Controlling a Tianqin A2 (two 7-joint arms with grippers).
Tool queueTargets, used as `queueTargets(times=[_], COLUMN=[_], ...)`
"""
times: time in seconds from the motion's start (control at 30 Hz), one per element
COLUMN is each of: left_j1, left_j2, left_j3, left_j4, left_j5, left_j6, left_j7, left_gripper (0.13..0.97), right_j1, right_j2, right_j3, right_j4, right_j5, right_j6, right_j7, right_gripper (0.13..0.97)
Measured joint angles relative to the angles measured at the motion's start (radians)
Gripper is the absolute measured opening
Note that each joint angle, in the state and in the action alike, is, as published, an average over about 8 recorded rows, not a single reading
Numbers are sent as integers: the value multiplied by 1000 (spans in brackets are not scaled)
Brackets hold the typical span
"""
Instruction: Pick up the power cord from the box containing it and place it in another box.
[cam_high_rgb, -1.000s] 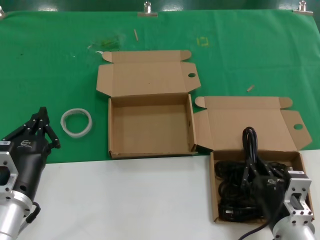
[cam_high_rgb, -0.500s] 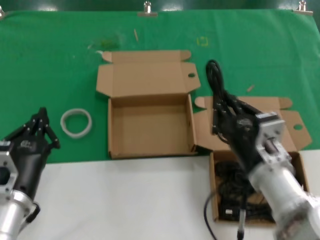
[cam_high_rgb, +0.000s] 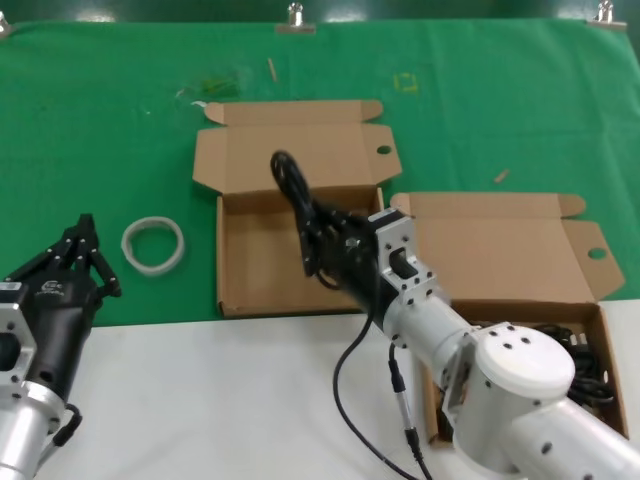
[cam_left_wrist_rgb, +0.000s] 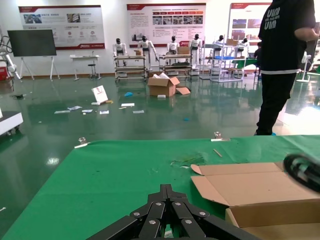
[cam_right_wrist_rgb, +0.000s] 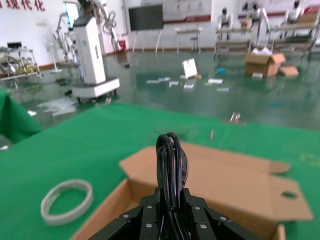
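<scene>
My right gripper (cam_high_rgb: 312, 235) is shut on the power cord (cam_high_rgb: 292, 186), a narrow black hank that sticks up past its tips. It holds the cord in the air above the empty left cardboard box (cam_high_rgb: 300, 262). In the right wrist view the cord (cam_right_wrist_rgb: 170, 167) runs between the closed fingers (cam_right_wrist_rgb: 172, 207) with that box (cam_right_wrist_rgb: 235, 192) below. The right box (cam_high_rgb: 590, 345) holds a heap of black cords (cam_high_rgb: 590, 375). My left gripper (cam_high_rgb: 82, 245) is shut and empty, parked at the left over the green cloth; it shows in the left wrist view (cam_left_wrist_rgb: 166, 192).
A white tape ring (cam_high_rgb: 153, 244) lies on the green cloth between my left gripper and the left box. A loose cable (cam_high_rgb: 360, 420) trails from my right arm over the white table front. Both box lids stand open toward the back.
My right gripper has lifted the cord out of the right box and carried it left, from above the right box's lid to above the left box. The left arm has not moved.
</scene>
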Motion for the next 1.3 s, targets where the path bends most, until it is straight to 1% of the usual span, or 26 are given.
queueTargets(times=[0.07, 0.17, 0.33, 0.5, 0.63, 0.77, 0.8, 0.9, 1.07, 1.1, 1.2, 1.3], left_j1=[0, 0, 0, 0, 0, 0, 0, 0, 0, 0, 0, 0], left_j2=[0, 0, 0, 0, 0, 0, 0, 0, 0, 0, 0, 0], left_j3=[0, 0, 0, 0, 0, 0, 0, 0, 0, 0, 0, 0], left_j4=[0, 0, 0, 0, 0, 0, 0, 0, 0, 0, 0, 0], left_j5=[0, 0, 0, 0, 0, 0, 0, 0, 0, 0, 0, 0], left_j6=[0, 0, 0, 0, 0, 0, 0, 0, 0, 0, 0, 0], left_j7=[0, 0, 0, 0, 0, 0, 0, 0, 0, 0, 0, 0], left_gripper=[140, 140, 140, 140, 140, 140, 140, 140, 140, 140, 140, 143], right_j1=[18, 38, 54, 61, 63, 51, 42, -4, -134, -162, -229, -264], right_j2=[-20, -32, -22, 16, 58, 113, 127, 170, 231, 242, 266, 274], right_j3=[-3, -14, -46, -93, -124, -126, -116, -52, 128, 163, 246, 289], right_j4=[-54, -100, -109, -61, 8, 121, 158, 284, 503, 541, 623, 656], right_j5=[-17, -32, -30, 5, 44, 67, 65, 35, -71, -92, -143, -169], right_j6=[-22, -31, -13, 26, 64, 100, 104, 101, 59, 51, 32, 23], right_j7=[21, 49, 84, 104, 106, 99, 98, 102, 147, 158, 190, 205], right_gripper=[214, 220, 236, 239, 285, 330, 330, 389, 487, 487, 565, 642])
